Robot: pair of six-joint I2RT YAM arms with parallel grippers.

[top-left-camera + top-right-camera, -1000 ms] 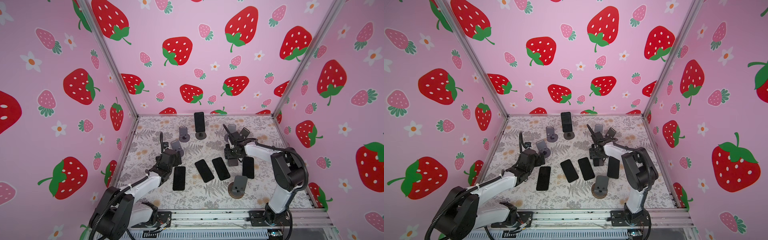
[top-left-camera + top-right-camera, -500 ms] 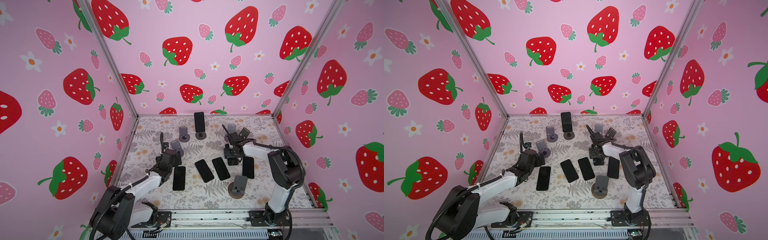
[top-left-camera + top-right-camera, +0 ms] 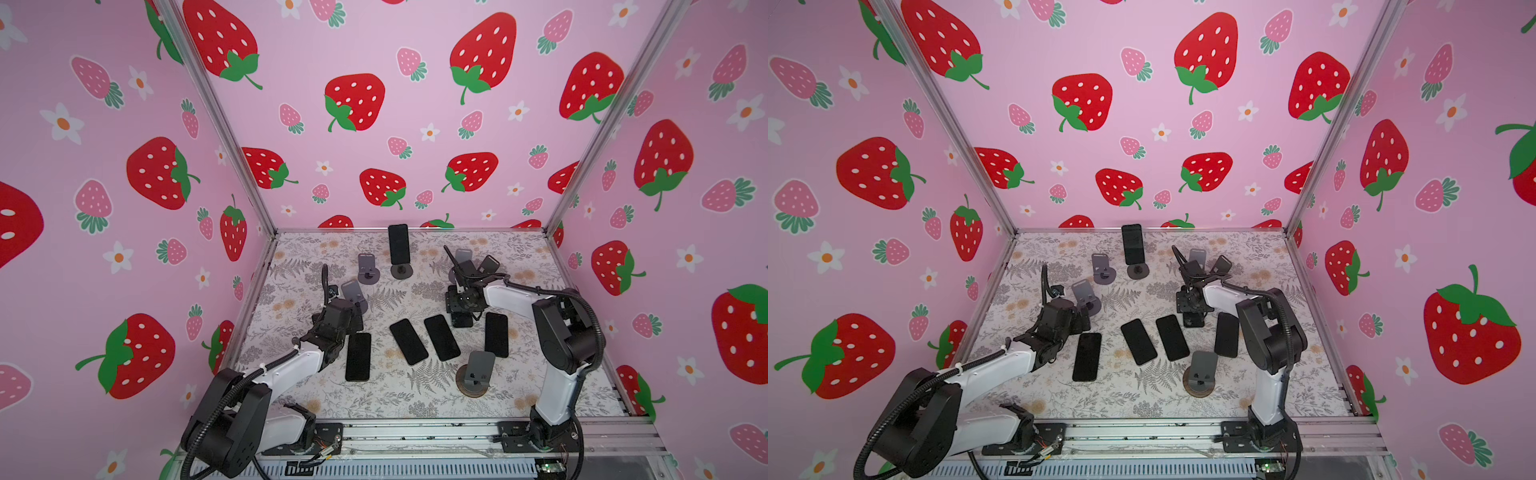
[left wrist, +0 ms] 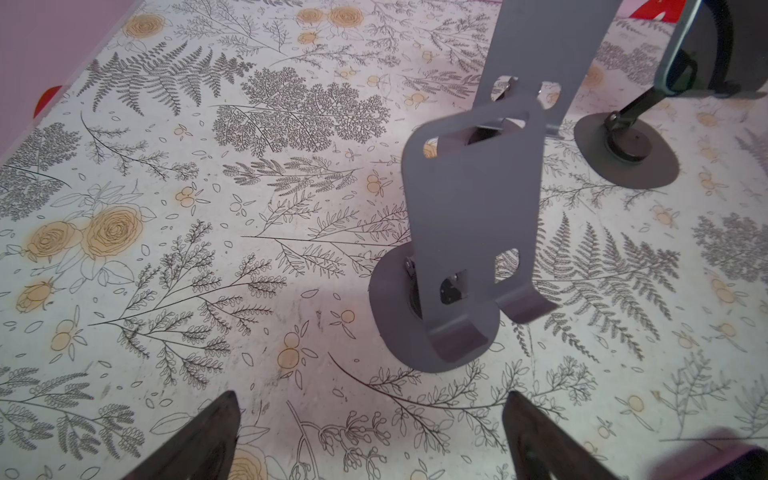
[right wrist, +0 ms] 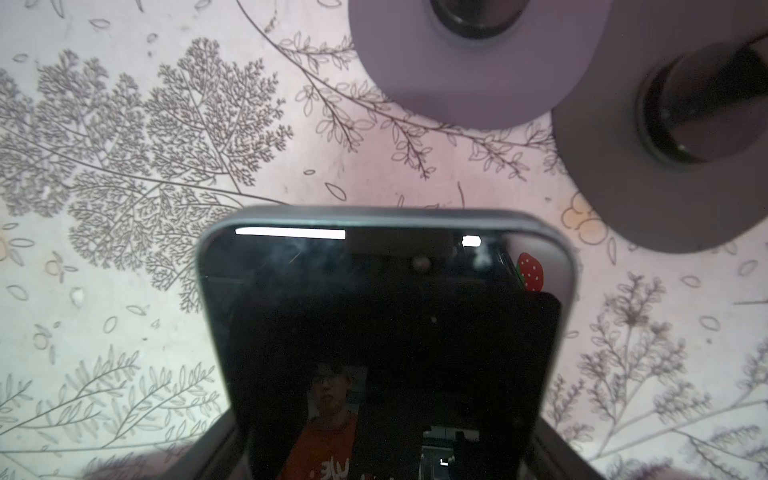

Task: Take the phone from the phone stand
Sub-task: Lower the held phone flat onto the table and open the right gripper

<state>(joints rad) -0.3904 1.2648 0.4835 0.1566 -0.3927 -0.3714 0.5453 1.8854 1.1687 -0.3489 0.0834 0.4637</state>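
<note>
- Since a second ago the right arm's black elbow point(image 3: 569, 345) has drawn slightly toward the middle of the fern-and-rose printed surface point(image 3: 291, 291). We find the left arm and the lying phones where they were.
- Near the left edge, the left gripper point(image 4: 370, 436) stands with jaws spread wide and nothing between them, facing an empty grey sheet-metal stand point(image 4: 469, 232) on a round foot.
- Just beside that gripper, toward the front edge, a flat black slab phone point(image 3: 358, 356) lies on the surface.
- In the middle, a second flat phone point(image 3: 409, 341) and a third flat phone point(image 3: 441, 337) lie side by side.
- At the middle of the back edge we see the upright black phone point(image 3: 398, 244) leaning on its dark round-footed stand point(image 3: 401, 272).
- Toward the back right corner, the right gripper point(image 5: 384, 440) is closed to the width of a glossy black-screened phone point(image 5: 386, 316), a finger against each long side. This phone is off any stand, low at the surface beside a round grey stand base point(image 5: 665, 174).
</note>
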